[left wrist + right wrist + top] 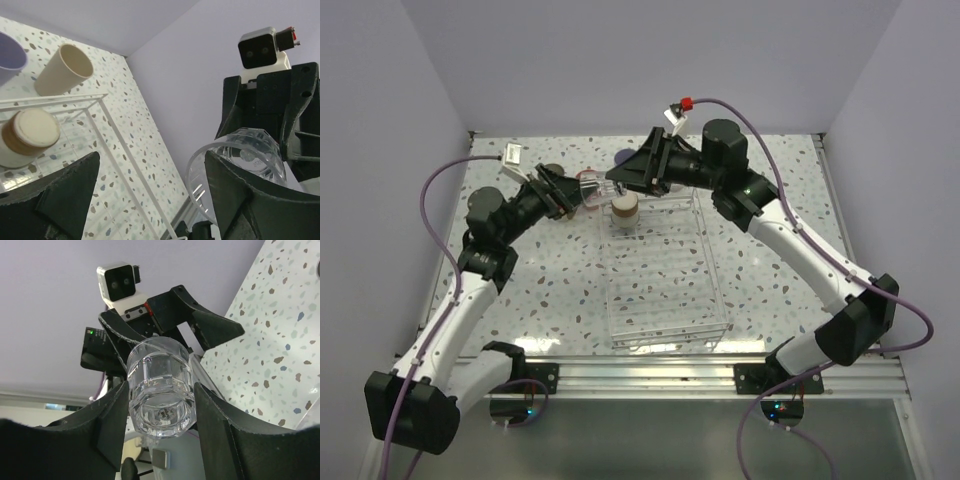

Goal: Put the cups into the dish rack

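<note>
**Left gripper wide, right gripper pinching the clear cup at the rack's 10 o'clock corner**

Left gripper (150,157): jaws spread wide and gripping nothing. The cup's mouth sits next to one finger. Can't tell whether they touch.

Clear cup (160,370): in the air between the two grippers, just outside the dish rack (721,290) at its 10 o'clock corner. It lies roughly horizontal, with the mouth towards the left wrist and the thick base towards the right wrist.

Right gripper (161,395): half closed, one finger on each side of the cup wall near the base. It alone carries the cup.

Handling, my read:
- Tiny and light, so weight is no issue. The wall looks rigid and shouldn't flex under the pads.
- Smooth, glossy and faceted, so probably slippery. It could twist or pop out if squeezed off-centre.
- Material unclear, either hard plastic or glass. I'd treat it as breakable if dropped.
- Transparent, so the edges are hard to read against the speckled table (540,290).
- Best hold is across the wall at mid-height on opposite flats. Avoid the thin rim.

Further right: brown-grey cup (624,209) stands mouth-down inside the rack at its 11 o'clock corner. That suggests the clear one goes mouth-down beside it, towards 3 o'clock.

Outside the rack, in the left wrist view, a beige cup (64,67) stands upright at 12 o'clock from the brown-grey one. A lavender cup (7,57) is at 10 o'clock, cut off by the frame.
</note>
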`<state>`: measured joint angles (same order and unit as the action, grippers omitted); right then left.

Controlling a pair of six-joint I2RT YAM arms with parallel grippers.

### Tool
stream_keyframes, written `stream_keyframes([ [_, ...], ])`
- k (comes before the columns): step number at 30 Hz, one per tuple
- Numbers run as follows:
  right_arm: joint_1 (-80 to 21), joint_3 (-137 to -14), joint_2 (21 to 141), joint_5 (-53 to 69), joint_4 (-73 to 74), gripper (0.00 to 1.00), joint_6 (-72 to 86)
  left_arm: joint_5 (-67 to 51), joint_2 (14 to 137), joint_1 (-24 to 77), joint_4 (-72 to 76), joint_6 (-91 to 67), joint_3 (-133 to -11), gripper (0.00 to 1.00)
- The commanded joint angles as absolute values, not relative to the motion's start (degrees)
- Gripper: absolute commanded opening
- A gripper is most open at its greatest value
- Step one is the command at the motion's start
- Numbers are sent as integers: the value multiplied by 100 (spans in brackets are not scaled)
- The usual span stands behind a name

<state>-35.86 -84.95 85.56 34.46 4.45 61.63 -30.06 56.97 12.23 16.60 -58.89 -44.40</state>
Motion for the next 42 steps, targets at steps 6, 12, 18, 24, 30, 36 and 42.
stream_keyframes([
  [6, -2955, -8719, 8113, 3507, 993, 0, 5748, -1803, 5309, 1037, -745, -4607, -5176, 91],
  [12, -2408, -9287, 8165, 3174, 2525, 0, 4654, -1258, 5203, 1037, -1563, -4071, -5475, 91],
  [18, -2452, -10729, 8999, 1602, 4759, 0, 2930, -494, 5273, 1037, -2714, -3262, -6037, 91],
  [24, -2935, -11548, 9955, -297, 5957, 0, 1962, -194, 5230, 1028, -3304, -2988, -6144, 91],
  [30, -3102, -11479, 10633, -834, 5907, 0, 1854, -53, 5054, 1037, -3690, -2857, -6205, 91],
  [36, -3155, -12057, 11451, -1028, 5959, 0, 1855, 219, 4913, 1028, -4017, -2769, -6249, 91],
  [42, -3225, -12349, 12119, -1231, 6056, 0, 1898, 290, 4816, 1037, -4140, -2795, -6196, 91],
])
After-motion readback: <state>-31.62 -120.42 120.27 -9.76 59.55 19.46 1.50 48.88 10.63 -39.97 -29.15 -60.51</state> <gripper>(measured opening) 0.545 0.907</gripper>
